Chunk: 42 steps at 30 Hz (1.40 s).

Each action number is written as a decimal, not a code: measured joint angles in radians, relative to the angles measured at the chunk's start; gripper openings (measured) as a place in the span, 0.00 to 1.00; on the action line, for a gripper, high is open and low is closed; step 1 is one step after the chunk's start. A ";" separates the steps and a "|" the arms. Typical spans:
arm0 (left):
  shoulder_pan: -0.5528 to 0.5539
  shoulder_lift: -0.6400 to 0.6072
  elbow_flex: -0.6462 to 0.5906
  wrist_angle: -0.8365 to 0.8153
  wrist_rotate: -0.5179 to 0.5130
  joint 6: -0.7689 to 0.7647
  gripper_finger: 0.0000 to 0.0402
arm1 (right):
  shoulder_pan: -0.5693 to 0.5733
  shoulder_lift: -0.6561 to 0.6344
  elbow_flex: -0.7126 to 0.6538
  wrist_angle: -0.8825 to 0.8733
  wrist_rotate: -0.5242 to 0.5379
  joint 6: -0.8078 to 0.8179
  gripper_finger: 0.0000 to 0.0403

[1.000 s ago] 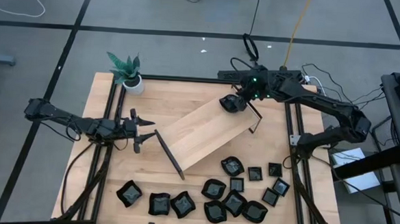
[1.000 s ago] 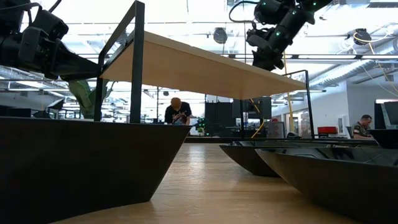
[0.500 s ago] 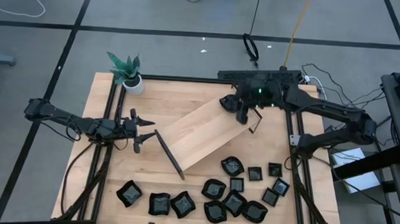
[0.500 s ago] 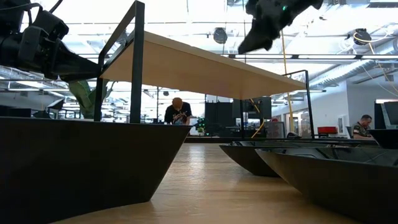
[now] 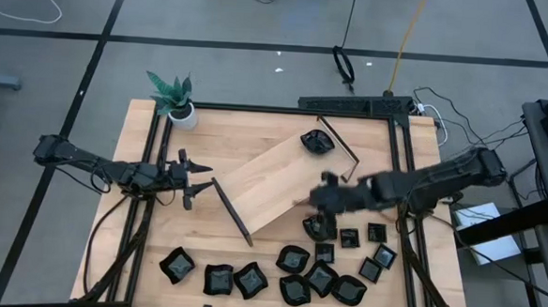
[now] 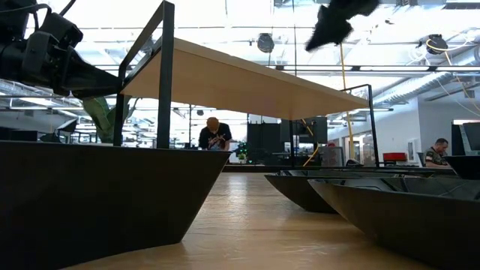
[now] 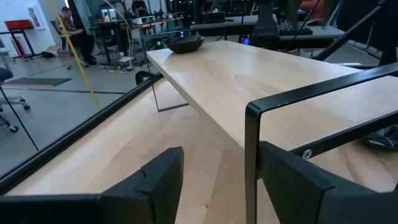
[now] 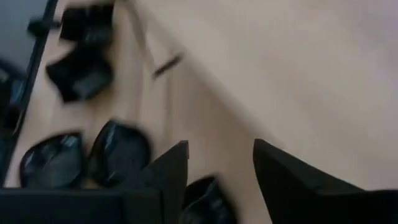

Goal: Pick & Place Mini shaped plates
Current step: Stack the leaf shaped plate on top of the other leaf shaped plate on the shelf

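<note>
Right gripper [image 5: 320, 215] empty with fingers parted, above the mini shaped plates [image 5: 320, 269] clustered along the table's near edge, one plate [image 5: 316, 142] upright on the far end of the wooden tray [image 5: 277, 182], tray's long axis diagonal, left gripper [image 5: 194, 179] spread wide astride its near rail.

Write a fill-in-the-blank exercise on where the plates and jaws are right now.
1. One mini plate sits on the wooden ____.
2. The left gripper waits at the tray's black end ____, jaws open.
3. The right gripper, jaws apart and holding ____, hangs over the plates on the table.

Missing words: tray; rail; nothing
</note>
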 joint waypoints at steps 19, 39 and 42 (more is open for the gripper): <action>0.000 0.000 0.000 -0.006 0.000 -0.016 0.52 | 0.048 0.196 -0.066 -0.258 -0.002 0.354 0.40; 0.000 0.000 0.000 -0.006 0.000 -0.014 0.52 | -0.027 0.185 -0.257 -0.064 -0.058 0.383 0.39; 0.000 0.000 0.000 -0.006 0.000 -0.013 0.52 | -0.028 0.185 -0.257 -0.052 -0.068 0.385 0.38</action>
